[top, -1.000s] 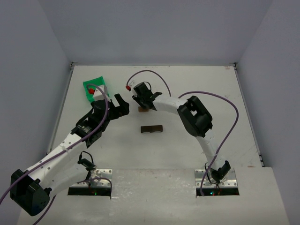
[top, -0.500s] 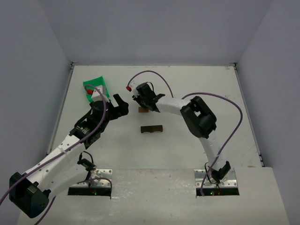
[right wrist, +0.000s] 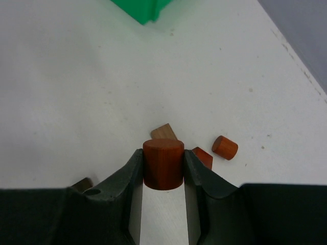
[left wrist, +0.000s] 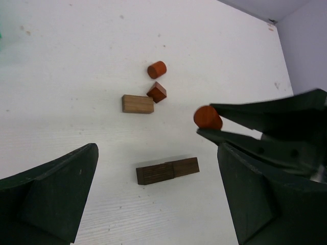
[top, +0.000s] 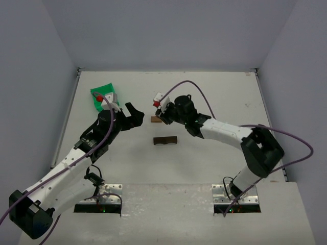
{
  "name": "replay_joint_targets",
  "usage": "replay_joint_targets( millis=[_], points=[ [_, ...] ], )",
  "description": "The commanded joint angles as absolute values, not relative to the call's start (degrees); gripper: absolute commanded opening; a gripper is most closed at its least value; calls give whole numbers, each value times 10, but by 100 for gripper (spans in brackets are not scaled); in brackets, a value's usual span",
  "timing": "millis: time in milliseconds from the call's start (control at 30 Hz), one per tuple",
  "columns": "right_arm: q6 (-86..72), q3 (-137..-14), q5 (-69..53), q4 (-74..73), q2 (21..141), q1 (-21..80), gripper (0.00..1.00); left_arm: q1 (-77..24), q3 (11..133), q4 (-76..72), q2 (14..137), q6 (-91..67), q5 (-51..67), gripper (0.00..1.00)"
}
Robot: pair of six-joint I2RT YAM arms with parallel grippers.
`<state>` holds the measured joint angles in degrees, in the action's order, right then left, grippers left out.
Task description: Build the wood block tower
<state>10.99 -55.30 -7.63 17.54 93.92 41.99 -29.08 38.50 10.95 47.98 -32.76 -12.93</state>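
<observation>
- The dark brown plank (top: 165, 140) lies flat on the table (top: 214, 92), its long axis running left-right. The right wrist view catches only its corner.
- The left gripper (top: 134, 112) hovers spread wide, holding nothing.
- The right gripper (right wrist: 163, 153) pinches a reddish-orange cylinder (right wrist: 163, 166) by its curved sides.
- Behind it, the tan block (left wrist: 137, 103) and cube (left wrist: 157, 92) are partly hidden; a smaller cylinder (left wrist: 157, 69) lies on its side.
- The green bin (right wrist: 145, 7) is cut off at the top of the frame.
</observation>
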Motion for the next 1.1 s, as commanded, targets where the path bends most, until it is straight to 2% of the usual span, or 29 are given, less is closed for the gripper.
replay_joint_targets(
  millis=[0, 100, 300, 400, 567, 700, 833, 1067],
  points=[
    [135, -431, -202, 261, 794, 415, 8, -294, 386, 45, 497, -308, -17, 100],
    [146, -325, -276, 301, 706, 415, 7, -296, 372, 2, 511, -298, 78, 100],
    [159, -131, -345, 427, 561, 414, 8, -304, 342, -99, 547, -305, 282, 100],
    [161, -109, -329, 428, 538, 414, 8, -329, 334, -123, 571, -325, 286, 100],
    [166, -112, -320, 428, 537, 414, 8, -405, 359, -100, 626, -324, 224, 98],
    [164, -112, -299, 441, 544, 414, 9, -429, 365, -102, 651, -331, 190, 96],
    [159, -111, -279, 456, 546, 414, 9, -440, 372, -107, 667, -334, 191, 84],
    [157, -112, -284, 455, 553, 414, 9, -451, 380, -118, 679, -342, 166, 77]
  ],
)
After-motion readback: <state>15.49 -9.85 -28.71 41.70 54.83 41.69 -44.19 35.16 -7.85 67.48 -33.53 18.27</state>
